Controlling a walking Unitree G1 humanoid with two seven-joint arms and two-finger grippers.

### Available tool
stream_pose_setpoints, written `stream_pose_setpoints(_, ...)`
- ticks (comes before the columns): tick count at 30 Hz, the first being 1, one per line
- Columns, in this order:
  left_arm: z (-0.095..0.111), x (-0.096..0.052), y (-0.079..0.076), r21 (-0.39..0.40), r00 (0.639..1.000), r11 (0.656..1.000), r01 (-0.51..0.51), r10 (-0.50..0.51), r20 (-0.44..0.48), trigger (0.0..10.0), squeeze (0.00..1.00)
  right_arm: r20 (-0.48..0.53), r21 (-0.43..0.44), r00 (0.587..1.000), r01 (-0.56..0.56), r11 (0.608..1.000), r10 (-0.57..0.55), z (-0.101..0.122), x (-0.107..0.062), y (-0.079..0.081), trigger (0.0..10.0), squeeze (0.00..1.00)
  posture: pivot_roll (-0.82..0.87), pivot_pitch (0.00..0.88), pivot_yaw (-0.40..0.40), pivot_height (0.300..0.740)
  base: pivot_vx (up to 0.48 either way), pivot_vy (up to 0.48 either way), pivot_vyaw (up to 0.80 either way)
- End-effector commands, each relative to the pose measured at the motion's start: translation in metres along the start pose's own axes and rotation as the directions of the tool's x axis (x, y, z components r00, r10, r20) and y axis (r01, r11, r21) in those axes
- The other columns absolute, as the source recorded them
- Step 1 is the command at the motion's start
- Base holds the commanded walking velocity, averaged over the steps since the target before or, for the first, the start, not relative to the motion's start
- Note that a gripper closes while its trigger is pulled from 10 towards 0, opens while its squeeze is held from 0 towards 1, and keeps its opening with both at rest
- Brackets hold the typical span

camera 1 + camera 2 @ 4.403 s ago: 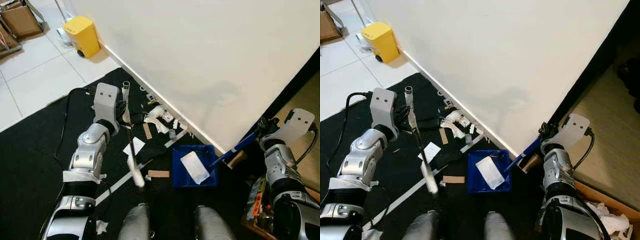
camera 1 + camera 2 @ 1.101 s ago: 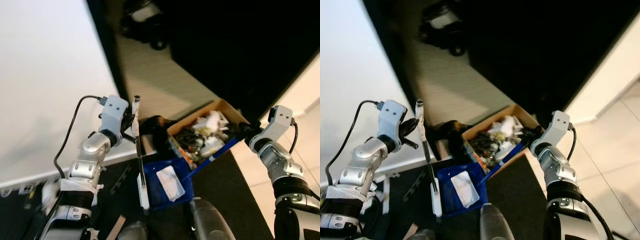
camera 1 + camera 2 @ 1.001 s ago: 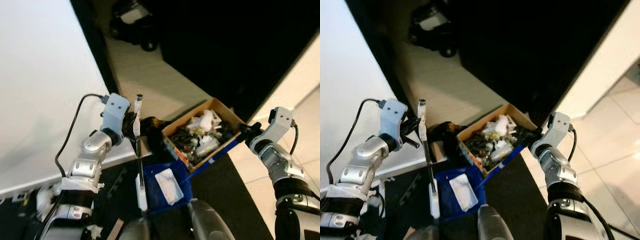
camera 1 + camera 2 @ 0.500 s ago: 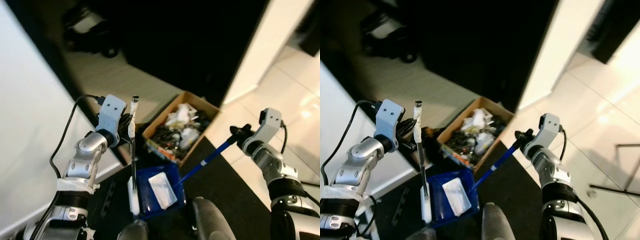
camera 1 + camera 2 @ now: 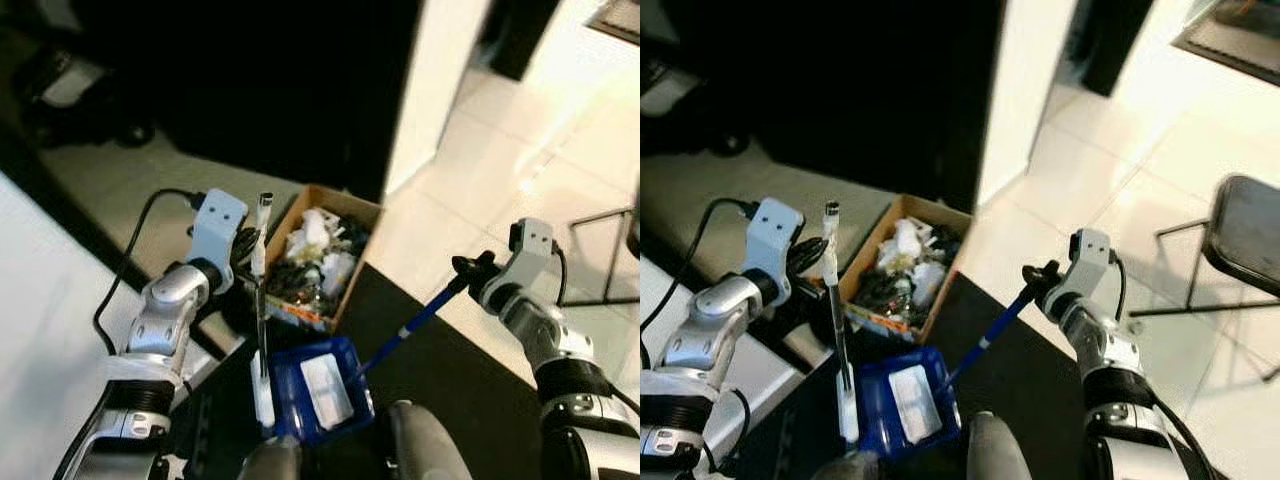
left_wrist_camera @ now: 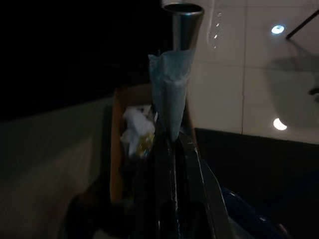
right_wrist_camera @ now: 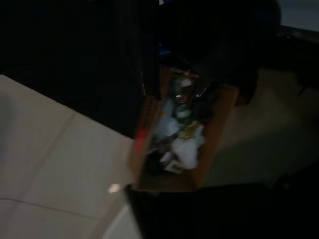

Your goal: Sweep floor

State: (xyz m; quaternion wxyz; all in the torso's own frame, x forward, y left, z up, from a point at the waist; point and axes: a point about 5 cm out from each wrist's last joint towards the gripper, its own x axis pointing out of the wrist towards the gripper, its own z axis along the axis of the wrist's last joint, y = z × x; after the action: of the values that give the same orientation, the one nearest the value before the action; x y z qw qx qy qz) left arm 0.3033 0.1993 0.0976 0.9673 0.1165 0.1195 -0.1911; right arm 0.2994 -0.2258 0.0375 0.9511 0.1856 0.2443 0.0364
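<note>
Carrying swept paper, the blue plastic dustpan (image 5: 315,390) is gripped by its long handle in the right gripper (image 5: 466,270), beside the cardboard rubbish box (image 5: 318,255) for emptying, while the left gripper (image 5: 248,243) clasps the thin upright broom (image 5: 262,300).

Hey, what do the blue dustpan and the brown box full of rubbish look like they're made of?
The blue dustpan looks like moulded plastic: uniform saturated blue, smooth, with thin raised walls. Its long blue handle could be plastic or painted metal; the frames don't settle that. The brown open box looks like cardboard: matte tan, thin flat walls with folded edges. It holds crumpled white paper or plastic scraps.
</note>
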Motion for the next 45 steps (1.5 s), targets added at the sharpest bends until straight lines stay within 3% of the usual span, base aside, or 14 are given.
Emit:
stream_pose_setpoints(1, 0.001, 0.000, 0.002, -0.018, 1.000, 1.000, -0.018, 0.018, 0.015, 10.0, 0.00, 0.054, -0.009, 0.998, -0.011, 1.000, 0.012, 0.014, 0.001, 0.002, 10.0, 0.00, 0.00, 0.023, 0.034, 0.740, 0.000, 0.000, 0.00)
stream_pose_setpoints(7, 0.001, -0.001, 0.004, -0.037, 0.999, 0.999, -0.029, 0.030, 0.017, 10.0, 0.00, 0.104, -0.118, 0.994, -0.023, 0.993, 0.035, 0.044, -0.002, 0.000, 10.0, 0.00, 0.00, 0.032, 0.027, 0.740, 0.000, 0.000, 0.00)
stream_pose_setpoints(12, 0.000, -0.001, 0.007, -0.044, 0.999, 0.998, -0.048, 0.048, 0.016, 10.0, 0.00, 0.166, -0.179, 0.986, 0.042, 0.983, -0.012, 0.070, -0.006, -0.011, 10.0, 0.00, 0.00, 0.037, 0.022, 0.740, 0.000, 0.000, 0.00)
stream_pose_setpoints(17, -0.003, -0.002, 0.004, -0.034, 0.999, 0.998, -0.043, 0.044, 0.007, 10.0, 0.00, 0.170, -0.192, 0.985, 0.072, 0.979, -0.039, 0.071, -0.008, -0.019, 10.0, 0.00, 0.00, 0.043, 0.021, 0.740, 0.000, 0.000, 0.00)
stream_pose_setpoints(22, -0.004, -0.002, 0.003, -0.026, 0.999, 0.999, -0.041, 0.041, 0.005, 10.0, 0.00, 0.183, -0.184, 0.980, 0.110, 0.977, -0.076, 0.063, -0.009, -0.024, 10.0, 0.00, 0.00, 0.046, 0.022, 0.740, 0.000, 0.000, 0.00)
stream_pose_setpoints(26, -0.004, -0.003, 0.005, -0.042, 0.996, 0.995, -0.087, 0.087, 0.015, 10.0, 0.00, 0.257, -0.115, 0.950, 0.212, 0.971, -0.177, 0.060, -0.014, -0.036, 10.0, 0.00, 0.01, 0.047, 0.025, 0.740, 0.000, 0.000, 0.00)
stream_pose_setpoints(30, -0.006, -0.001, 0.011, -0.097, 0.979, 0.975, -0.202, 0.204, 0.012, 10.0, 0.00, 0.304, -0.056, 0.921, 0.271, 0.961, -0.242, 0.058, -0.018, -0.044, 10.0, 0.00, 0.00, 0.048, 0.025, 0.740, 0.000, 0.000, 0.00)
stream_pose_setpoints(34, -0.010, 0.000, 0.017, -0.128, 0.959, 0.951, -0.283, 0.284, -0.009, 10.0, 0.00, 0.338, -0.045, 0.907, 0.282, 0.958, -0.251, 0.060, -0.020, -0.045, 10.0, 0.00, 0.00, 0.048, 0.028, 0.740, 0.000, -0.202, 0.00)
stream_pose_setpoints(42, -0.009, 0.001, 0.019, -0.136, 0.947, 0.938, -0.319, 0.320, -0.010, 10.0, 0.00, 0.359, -0.055, 0.900, 0.284, 0.957, -0.246, 0.066, -0.021, -0.045, 10.0, 0.00, 0.00, 0.049, 0.027, 0.740, 0.000, -0.480, 0.00)
stream_pose_setpoints(45, -0.010, 0.002, 0.022, -0.175, 0.926, 0.911, -0.374, 0.376, -0.019, 10.0, 0.00, 0.392, -0.065, 0.893, 0.265, 0.962, -0.220, 0.076, -0.020, -0.041, 10.0, 0.00, 0.00, 0.050, 0.024, 0.740, 0.000, 0.000, 0.00)
